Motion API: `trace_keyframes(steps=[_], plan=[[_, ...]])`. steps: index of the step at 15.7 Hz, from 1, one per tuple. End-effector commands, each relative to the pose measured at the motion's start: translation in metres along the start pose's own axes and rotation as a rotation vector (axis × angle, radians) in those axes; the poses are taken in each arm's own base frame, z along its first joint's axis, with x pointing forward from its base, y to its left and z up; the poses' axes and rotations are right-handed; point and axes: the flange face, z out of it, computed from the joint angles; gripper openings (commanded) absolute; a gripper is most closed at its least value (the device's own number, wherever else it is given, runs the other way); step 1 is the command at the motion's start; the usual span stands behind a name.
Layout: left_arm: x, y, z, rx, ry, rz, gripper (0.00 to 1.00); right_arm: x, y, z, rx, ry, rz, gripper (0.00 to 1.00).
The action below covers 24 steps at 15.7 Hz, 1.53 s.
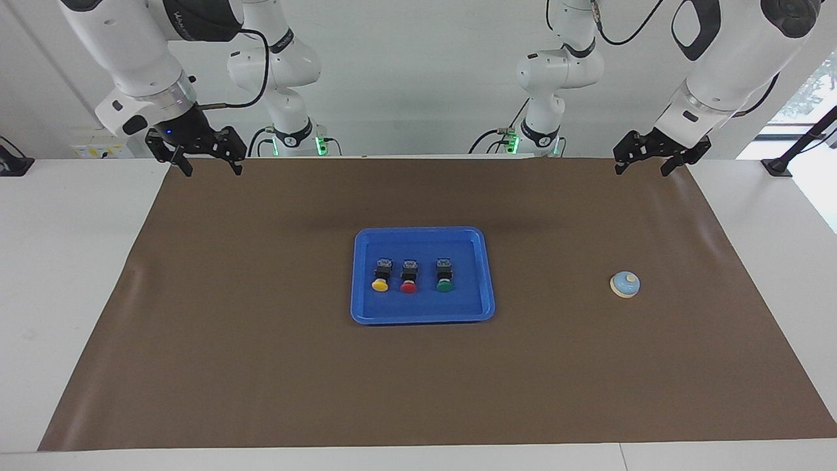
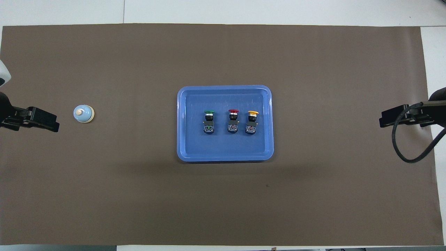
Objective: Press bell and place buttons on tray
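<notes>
The 3 buttons lie in a row inside the blue tray [image 1: 424, 316]: the yellow button [image 1: 380, 275] toward the right arm's end, the red button [image 1: 409, 277] in the middle, the green button [image 1: 444, 275] toward the left arm's end. Each lies on its side with its long axis running to and from the robots, the black body nearer to them and the cap pointing away. None touches its neighbour or the rim. The tray sits at the middle of the brown mat [image 1: 261, 366].

The bell [image 1: 625, 284] stands upright on the mat, well apart from the tray, toward the left arm's end of the table.

The left gripper [image 1: 647, 162] hangs empty, fingers apart, over the mat toward its own end, about midway between the robots' side and the far side. The bell lies about as far from the robots as the spot under this gripper, on nearly the same line out, so any press falls to the left arm: come down on the knob. The right gripper [image 1: 206, 162] is likewise spread and empty, raised over the mat toward its own end, far from bell and tray, waiting.

With all 3 buttons in the tray, placing looks finished.
</notes>
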Motion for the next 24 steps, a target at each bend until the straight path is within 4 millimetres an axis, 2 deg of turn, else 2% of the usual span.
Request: trace_keyframes(steps=[1,6,9,16,19,20,21,22,24], plan=[[-0.007,-0.001,0.000,0.000,0.000,-0.012,1.00,0.000,0.006,0.005,-0.014,0.000,-0.044,1.00],[-0.007,-0.001,0.000,0.000,-0.002,-0.012,1.00,0.004,0.007,0.005,-0.015,0.003,-0.037,1.00],[-0.007,0.000,0.000,0.000,0.000,-0.010,1.00,0.002,0.021,0.006,-0.012,-0.001,-0.008,1.00],[-0.007,-0.001,0.000,0.000,0.000,-0.012,1.00,0.004,0.025,0.006,-0.079,0.004,-0.018,1.00],[-0.015,-0.007,0.002,-0.002,-0.035,-0.046,1.00,0.003,0.024,0.006,-0.076,0.002,-0.021,1.00],[-0.014,-0.007,0.003,-0.001,-0.029,-0.073,0.82,0.003,0.024,0.006,-0.073,0.002,-0.023,1.00],[-0.013,-0.007,0.002,0.000,-0.019,-0.093,0.38,0.004,0.022,0.005,-0.068,0.004,-0.026,1.00],[-0.011,-0.011,0.006,-0.001,-0.006,-0.112,0.03,0.004,0.023,0.005,-0.063,0.005,-0.034,1.00],[-0.015,-0.037,0.022,-0.002,0.041,-0.160,0.00,0.005,0.022,0.005,-0.059,0.007,-0.044,1.00]])
